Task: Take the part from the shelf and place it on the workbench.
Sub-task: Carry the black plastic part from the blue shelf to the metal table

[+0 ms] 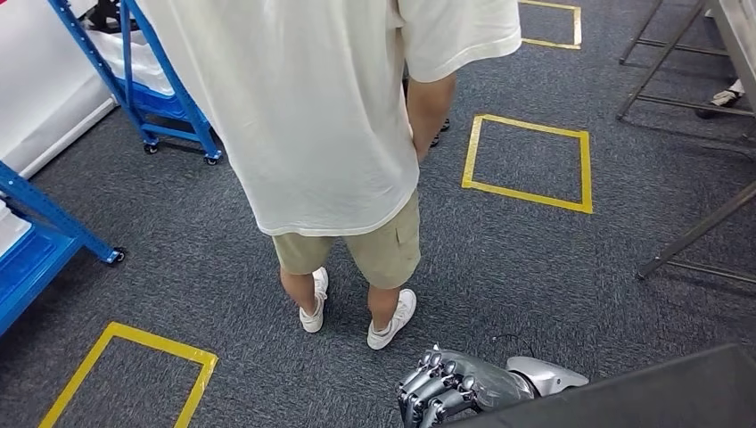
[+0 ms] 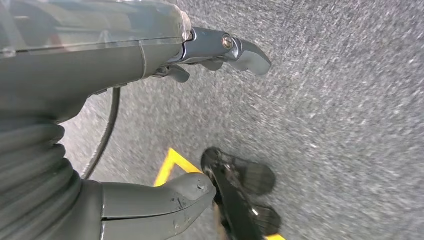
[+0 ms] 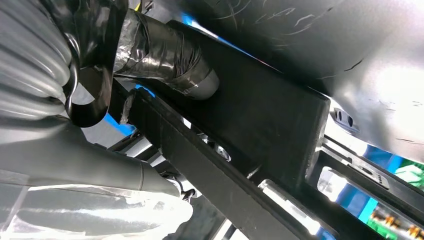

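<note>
One person (image 1: 330, 134) stands among three yellow floor squares (image 1: 528, 162), the right hand (image 1: 446, 385) clutches a black part (image 1: 660, 392), and the left hand (image 2: 150, 60) hangs slack, holding nothing.

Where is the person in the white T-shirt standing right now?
In the head view, the person stands centre on grey carpet, between blue shelving and a yellow tape square.

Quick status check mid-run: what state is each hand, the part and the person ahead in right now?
Right hand: fingers curled beside a flat black part, grip unclear.
Left hand: hanging over the carpet, holding nothing.
Person: standing close ahead, facing away.
Blue shelf: standing on castors, behind the person.
</note>
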{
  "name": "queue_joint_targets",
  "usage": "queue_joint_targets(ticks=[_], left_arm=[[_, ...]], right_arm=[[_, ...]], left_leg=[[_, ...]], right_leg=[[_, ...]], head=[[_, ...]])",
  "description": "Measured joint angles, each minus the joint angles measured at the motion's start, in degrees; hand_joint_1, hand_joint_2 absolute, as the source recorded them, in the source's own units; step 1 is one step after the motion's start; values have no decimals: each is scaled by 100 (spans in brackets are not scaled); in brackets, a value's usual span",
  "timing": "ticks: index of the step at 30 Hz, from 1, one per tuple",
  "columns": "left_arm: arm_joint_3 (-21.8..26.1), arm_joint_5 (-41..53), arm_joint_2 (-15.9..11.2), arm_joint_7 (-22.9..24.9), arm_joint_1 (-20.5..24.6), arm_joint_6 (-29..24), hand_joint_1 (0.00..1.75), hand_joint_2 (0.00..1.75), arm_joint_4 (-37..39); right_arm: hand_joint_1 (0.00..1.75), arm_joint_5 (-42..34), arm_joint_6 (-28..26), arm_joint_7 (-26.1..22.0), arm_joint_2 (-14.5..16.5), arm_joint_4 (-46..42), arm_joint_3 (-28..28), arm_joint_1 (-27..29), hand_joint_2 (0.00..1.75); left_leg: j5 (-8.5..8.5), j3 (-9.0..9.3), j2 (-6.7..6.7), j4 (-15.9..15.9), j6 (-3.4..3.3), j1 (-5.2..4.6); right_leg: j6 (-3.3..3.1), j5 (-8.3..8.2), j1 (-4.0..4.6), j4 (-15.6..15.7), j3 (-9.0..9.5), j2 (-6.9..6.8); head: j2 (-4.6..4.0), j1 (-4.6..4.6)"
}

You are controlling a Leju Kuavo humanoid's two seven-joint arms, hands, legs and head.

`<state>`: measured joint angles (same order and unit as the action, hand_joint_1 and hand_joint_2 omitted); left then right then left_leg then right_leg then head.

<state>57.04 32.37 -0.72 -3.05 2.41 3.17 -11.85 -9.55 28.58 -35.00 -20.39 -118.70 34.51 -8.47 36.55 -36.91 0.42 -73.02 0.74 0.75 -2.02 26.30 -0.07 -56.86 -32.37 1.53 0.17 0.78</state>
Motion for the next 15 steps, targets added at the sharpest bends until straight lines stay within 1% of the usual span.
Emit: queue_joint_targets(ticks=[1, 2, 3, 4, 5, 6, 7, 8, 9, 10, 11, 12, 13, 14, 15], left_arm=[[-4, 87, 1, 39, -8, -46, 0, 175, 0], [-25, 221, 2, 100, -11, -100, 0, 175, 0], [-70, 397, 5, 181, -14, -150, 0, 175, 0], [-144, 598, 13, 280, -21, -187, 0, 175, 1], [-236, 792, 26, 376, -30, -208, 0, 175, 1], [-338, 956, 47, 466, -34, -215, 0, 175, 2], [-435, 1086, 76, 544, -34, -216, 0, 175, 2], [-525, 1187, 109, 610, -28, -216, 0, 175, 2], [-613, 1273, 150, 673, -19, -215, 0, 175, 3], [-700, 1355, 188, 737, -16, -212, 0, 175, 3], [-785, 1439, 226, 808, -17, -206, 0, 175, 4], [-867, 1516, 263, 880, -25, -194, 0, 175, 6], [-941, 1580, 290, 946, -41, -180, 0, 175, 8], [-1000, 1631, 315, 999, -58, -163, 0, 175, 11], [-1051, 1665, 335, 1036, -70, -149, 0, 175, 15]], right_arm=[[173, 3, -14, -2, 0, 0, -1, 17, 175], [173, -2, -27, -1, 0, -1, -2, 34, 175], [173, -17, -37, 4, -1, -1, -4, 50, 175], [173, -45, -39, 16, -1, -1, -9, 61, 175], [173, -80, -33, 38, -2, -1, -16, 68, 175], [173, -121, -16, 61, -2, -1, -26, 71, 175], [173, -163, 6, 85, -3, 0, -36, 73, 175], [173, -198, 29, 107, -5, 0, -45, 77, 175], [173, -232, 49, 125, -9, 0, -54, 80, 175], [173, -264, 65, 144, -15, 0, -66, 77, 175], [173, -293, 80, 164, -19, 0, -82, 69, 175], [173, -318, 96, 183, -22, 0, -103, 63, 175], [173, -339, 109, 197, -23, 1, -125, 59, 175], [173, -353, 119, 207, -23, 1, -142, 63, 175], [173, -365, 124, 214, -24, 2, -158, 71, 175]], left_leg=[[-91, -35, -8, -9, 1, 1], [-278, 33, -23, 203, -2, 5], [-518, 176, -87, 572, -5, 13], [-712, 334, -214, 966, -10, 23], [-835, 467, -329, 1292, -21, 37], [-889, 553, -420, 1496, -36, 41], [-880, 586, -450, 1572, -63, 33], [-880, 596, -398, 1595, -102, 27], [-895, 599, -337, 1604, -145, 18], [-907, 598, -271, 1614, -192, 15], [-919, 598, -199, 1627, -235, 13], [-921, 597, -124, 1634, -267, 5], [-916, 594, -50, 1633, -288, -10], [-911, 591, 28, 1632, -302, -26], [-906, 590, 105, 1631, -310, -40]], right_leg=[[3, 5, 0, -11, 4, 79], [10, 13, -3, -21, 14, 157], [26, 24, -8, -31, 25, 232], [48, 37, -4, -47, 29, 304], [75, 44, -4, -63, 25, 374], [108, 44, -5, -72, 8, 440], [146, 35, -11, -74, -14, 503], [186, 19, -26, -69, -37, 565], [219, 23, -39, -82, -58, 558], [248, 75, -41, -157, -96, 457], [272, 189, -39, -331, -176, 307], [291, 361, -38, -623, -306, 125], [312, 558, -36, -996, -482, -9], [329, 719, -42, -1370, -662, -64], [337, 800, -47, -1635, -789, -88]], head=[[0, 0], [0, 0], [0, 0], [0, 0], [0, 0], [0, -1], [0, -1], [0, -1], [0, -1], [0, -1], [0, -2], [0, -2], [0, -3], [0, -2], [0, -2]])
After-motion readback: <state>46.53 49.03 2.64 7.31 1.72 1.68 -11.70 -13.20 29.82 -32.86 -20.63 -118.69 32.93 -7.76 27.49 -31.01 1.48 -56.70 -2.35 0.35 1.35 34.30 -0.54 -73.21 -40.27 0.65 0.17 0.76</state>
